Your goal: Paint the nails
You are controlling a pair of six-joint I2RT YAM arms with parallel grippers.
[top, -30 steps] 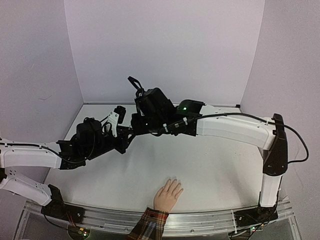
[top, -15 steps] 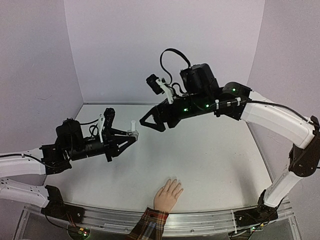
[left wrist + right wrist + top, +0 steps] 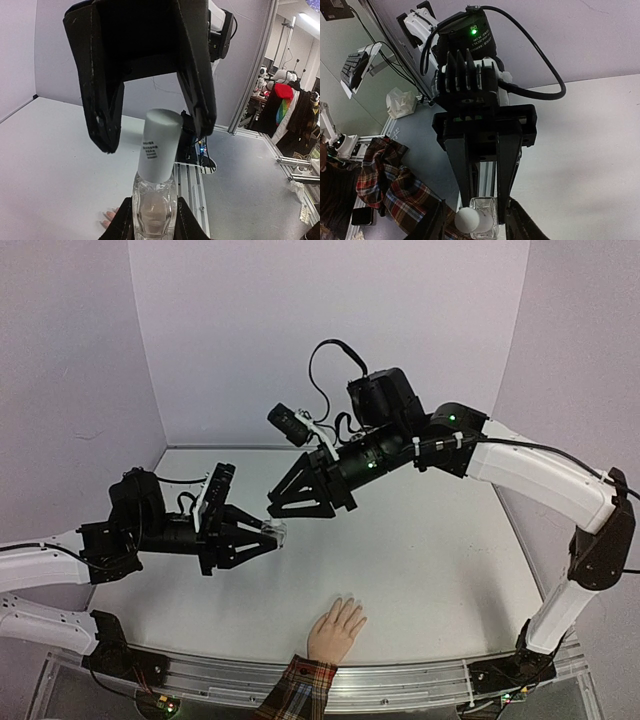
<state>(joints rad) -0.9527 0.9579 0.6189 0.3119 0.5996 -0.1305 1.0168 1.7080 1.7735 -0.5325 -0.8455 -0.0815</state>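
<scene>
The left pincer (image 3: 270, 533) is clenched on the clear glass body of a small bottle (image 3: 154, 210), which juts out past its tips with the white cap (image 3: 159, 145) pointing up. The right pincer (image 3: 284, 506) faces it with its jaws spread wide. In the left wrist view they stand one on each side of the cap with a gap on both sides, touching nothing. Both pincers hang above the left-centre of the desk (image 3: 430, 560), well apart from the peach hand (image 3: 337, 628). That hand lies flat at the near edge between the two arm bases, with its plaid cuff (image 3: 303, 683) over the rail. The nails (image 3: 348, 602) point toward the far wall and are too small to make out. Bare desk spreads to the right and behind, shut in by walls on three sides.
</scene>
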